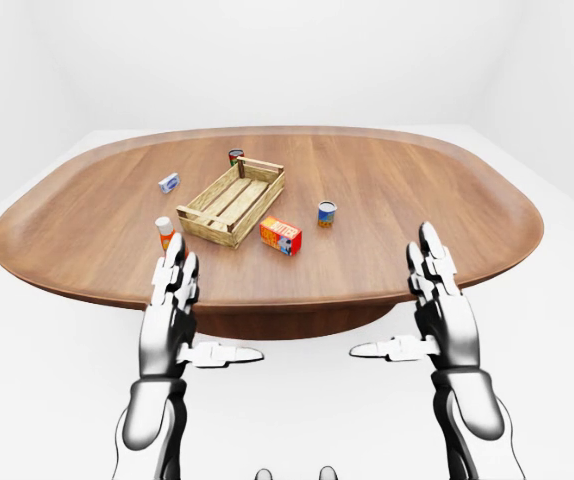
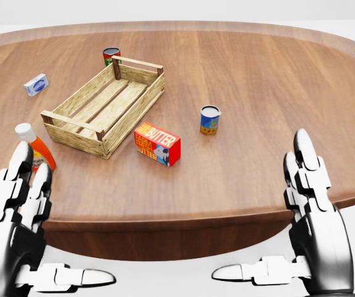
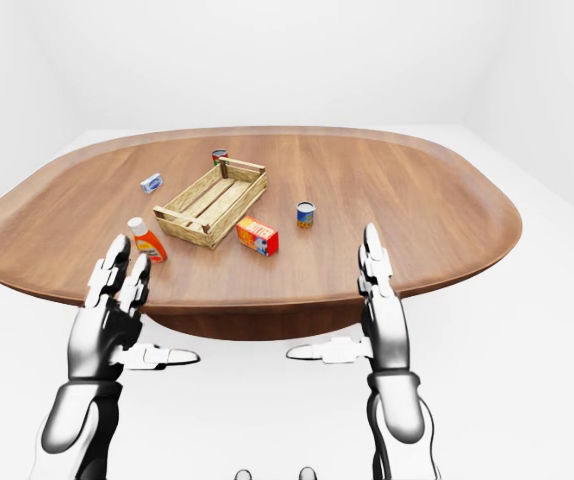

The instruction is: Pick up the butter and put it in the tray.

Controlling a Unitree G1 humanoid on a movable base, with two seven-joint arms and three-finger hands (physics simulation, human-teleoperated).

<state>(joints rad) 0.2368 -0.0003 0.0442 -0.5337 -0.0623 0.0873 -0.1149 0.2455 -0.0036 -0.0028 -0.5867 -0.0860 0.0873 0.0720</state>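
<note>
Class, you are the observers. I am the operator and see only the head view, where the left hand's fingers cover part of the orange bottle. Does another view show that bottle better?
Observer: Yes. In the right-eye view the orange bottle shows almost whole, just right of the left hand.
Operator: My view cuts off the table's left and right ends. What shape is it?
Observer: The left-eye view shows the whole table: an oval, with its far rim above the tray.

Bright, even, sharp renders; shadows soft, perhaps overhead light.
</note>
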